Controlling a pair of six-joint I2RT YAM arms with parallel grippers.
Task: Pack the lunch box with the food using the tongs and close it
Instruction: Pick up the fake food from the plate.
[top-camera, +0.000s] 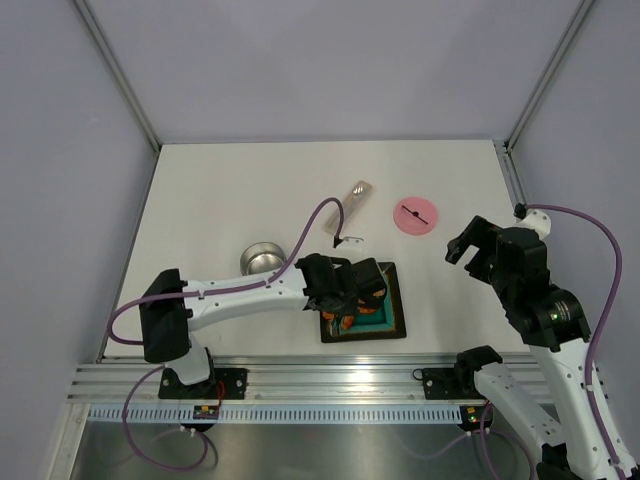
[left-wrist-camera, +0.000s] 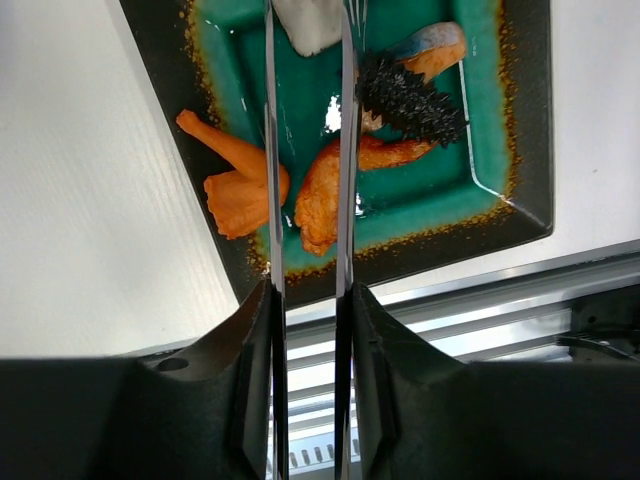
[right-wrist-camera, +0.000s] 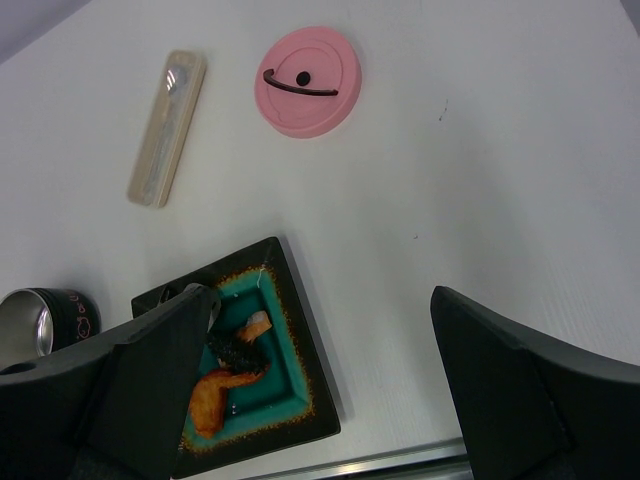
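Left gripper (left-wrist-camera: 310, 335) is clamped on the tongs (left-wrist-camera: 272, 200), its two fingers (left-wrist-camera: 250, 350) pressing the thin arms close together. It hangs over the near part of the plate (top-camera: 397, 322). Just beyond that arm, the tin (top-camera: 264, 259) stands upright on the table (top-camera: 220, 190) with its top uncovered, near the plate's far left corner but not touching it.

All the food (left-wrist-camera: 235, 190) lies on the plate. One orange chunk is left of the tongs, partly under the left arm. A second orange chunk (left-wrist-camera: 318, 200) sits between the arms and under the right one. A dark spiky piece (left-wrist-camera: 410, 100) is to the right, with a white piece (left-wrist-camera: 310, 25) at the tong tips. The tips run out of the wrist view, so I cannot tell whether they pinch anything.

Farther back lies the flat utensil (top-camera: 354, 196). To its right the pink lid (top-camera: 415, 215) rests flat, handle up, well apart from the tin. Right gripper (top-camera: 470, 248) hovers at the table's right side with its jaws spread wide, holding nothing.
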